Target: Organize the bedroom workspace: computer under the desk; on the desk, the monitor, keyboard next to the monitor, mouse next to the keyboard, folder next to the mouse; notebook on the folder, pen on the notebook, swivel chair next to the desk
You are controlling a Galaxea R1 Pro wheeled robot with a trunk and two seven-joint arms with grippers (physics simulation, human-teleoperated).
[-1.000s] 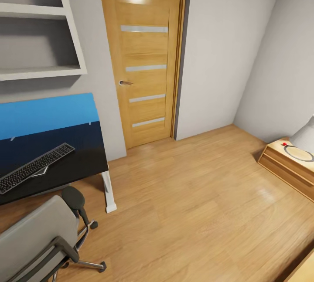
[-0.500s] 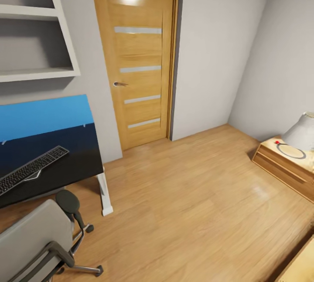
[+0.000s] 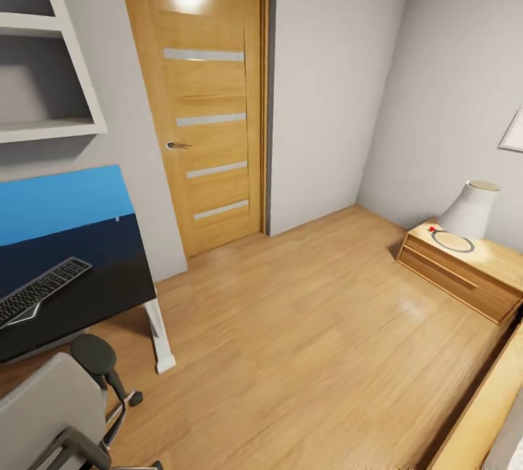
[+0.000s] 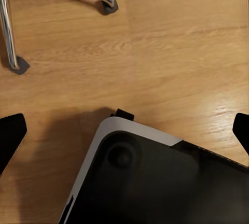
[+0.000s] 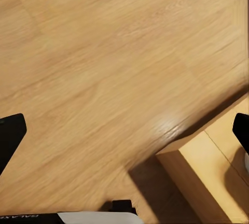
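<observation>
The desk (image 3: 87, 299), a black top with a bright blue back panel (image 3: 62, 201) on white legs, stands at the left of the head view. On it lies the dark keyboard (image 3: 40, 290), partly cut off by the picture's edge. In front of the desk is the swivel chair (image 3: 47, 412), with its grey back and a black armrest (image 3: 93, 354) showing. Chrome legs of the chair (image 4: 7, 27) on casters appear in the left wrist view. My left gripper (image 4: 125, 133) is open above the floor and my own base. My right gripper (image 5: 125, 133) is open over the wooden floor.
A closed oak door (image 3: 207, 128) is straight ahead, and white wall shelves (image 3: 43, 125) hang above the desk. A low wooden nightstand (image 3: 465, 277) with a white lamp (image 3: 472, 208) stands at the right. A wooden furniture corner (image 5: 207, 177) lies near my right gripper.
The whole head view has swung to the right, so the camera moved: desk, keyboard and chair slid toward the picture's left edge, and the nightstand with its lamp came further into view.
</observation>
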